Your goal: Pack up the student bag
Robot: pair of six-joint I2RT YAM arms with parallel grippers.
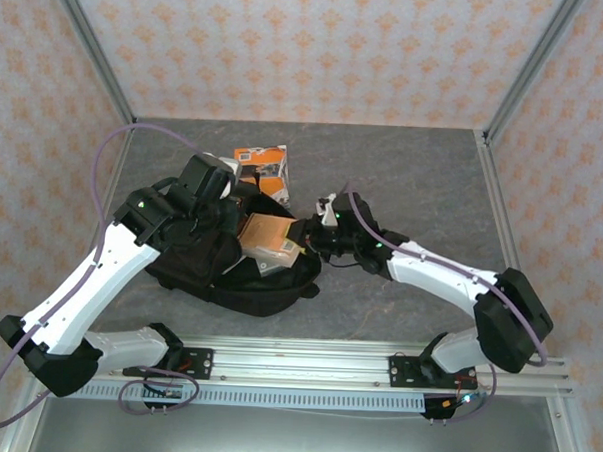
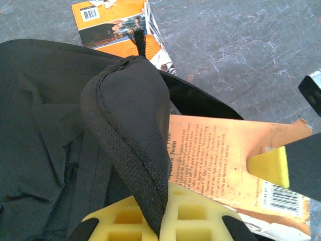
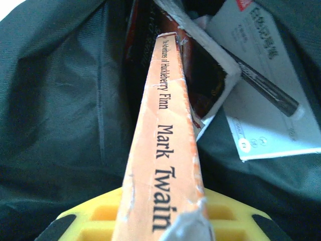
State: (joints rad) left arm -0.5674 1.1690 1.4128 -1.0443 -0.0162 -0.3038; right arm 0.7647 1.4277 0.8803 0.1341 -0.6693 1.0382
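Right wrist view: my right gripper point(image 3: 161, 221) clamps the book point(image 3: 168, 145) over the bag point(image 3: 60, 100); my left gripper point(image 2: 155, 217) seems to pinch a bag flap.

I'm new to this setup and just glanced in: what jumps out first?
The right gripper holds an orange Mark Twain paperback at the mouth of the black student bag. The left gripper pinches the bag's flap up; a second orange book lies on the table behind.
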